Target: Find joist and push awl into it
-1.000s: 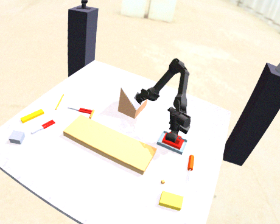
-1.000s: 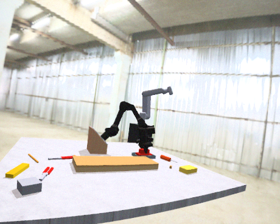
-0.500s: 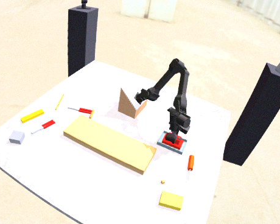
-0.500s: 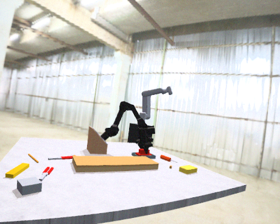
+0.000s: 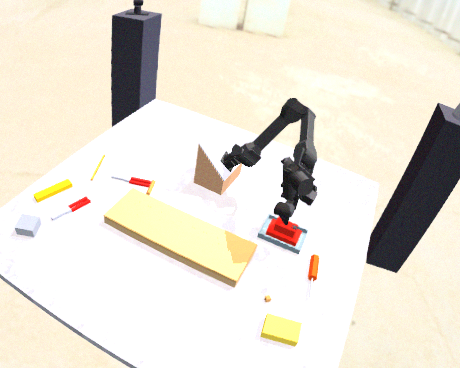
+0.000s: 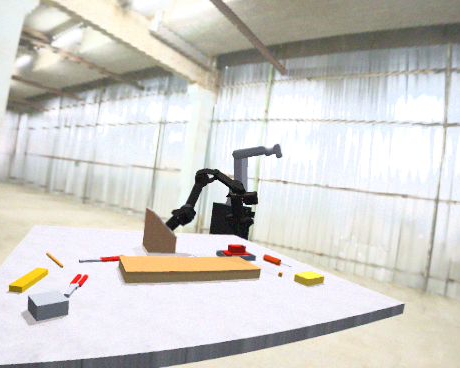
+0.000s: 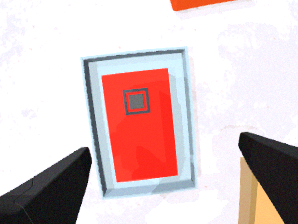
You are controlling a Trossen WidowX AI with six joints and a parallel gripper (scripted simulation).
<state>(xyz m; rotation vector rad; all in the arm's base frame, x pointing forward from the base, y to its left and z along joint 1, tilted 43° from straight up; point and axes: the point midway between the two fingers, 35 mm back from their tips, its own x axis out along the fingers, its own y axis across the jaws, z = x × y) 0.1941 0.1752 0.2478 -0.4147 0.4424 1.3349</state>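
The red stud finder (image 5: 283,233) (image 6: 236,249) (image 7: 142,140) lies inside the light blue tray (image 5: 303,242) (image 6: 248,257) (image 7: 150,189), its grey square mark facing up. My gripper (image 5: 285,218) (image 7: 166,147) is open and empty above the tray, a finger to each side of the stud finder in the wrist view. The awl (image 5: 313,267) (image 6: 272,259) lies beside the tray, with an orange handle and a thin metal shaft; part of an orange handle shows at the top of the wrist view. The tan floor panel (image 5: 180,230) (image 6: 185,266) lies flat. The joist is hidden.
A brown wedge (image 5: 208,175) (image 6: 159,240) stands by the arm's base. A yellow block (image 5: 281,330) and a small orange cube (image 5: 268,298) lie near the awl. Red-handled tools, a yellow bar (image 5: 53,190), a pencil-like stick (image 5: 98,167) and a grey block (image 5: 28,225) lie beyond the panel.
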